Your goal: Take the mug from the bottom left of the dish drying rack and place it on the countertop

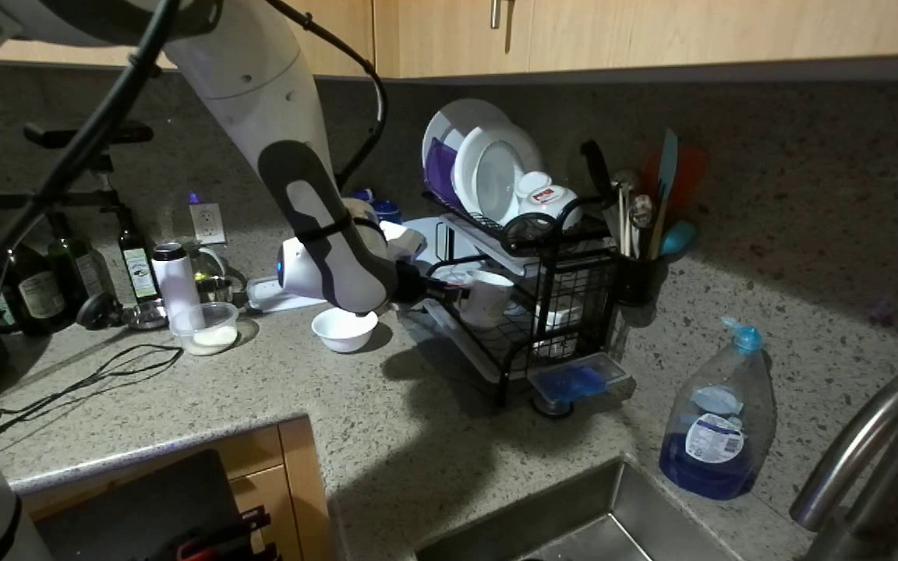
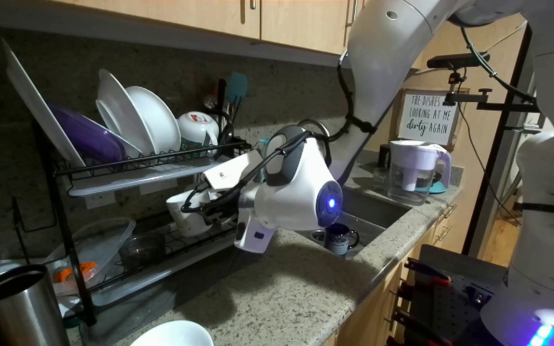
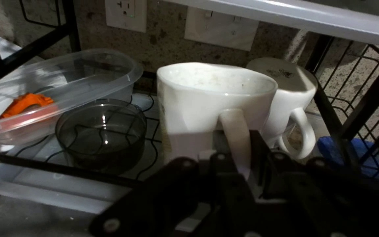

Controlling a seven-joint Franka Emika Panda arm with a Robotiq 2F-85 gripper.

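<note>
A whitish mug [image 3: 189,112] is on the lower tier of the black dish drying rack [image 2: 142,180], mouth up and leaning to one side in an exterior view. My gripper [image 3: 237,143] is closed around its handle, one finger on each side. Reaching in from the rack's open side, the gripper [image 1: 449,291] shows beside the mug [image 1: 488,298] in an exterior view. Whether the mug's base touches the wires cannot be made out. The speckled countertop [image 1: 262,382] spreads in front of the rack.
An upturned white mug [image 3: 286,85] stands close behind on the right. To the left are a dark glass bowl [image 3: 102,131] and a clear plastic tub [image 3: 127,70]. The upper tier's tray [image 3: 308,18] hangs overhead. A white bowl [image 1: 344,330] sits on the counter; the sink [image 1: 527,530] lies nearer.
</note>
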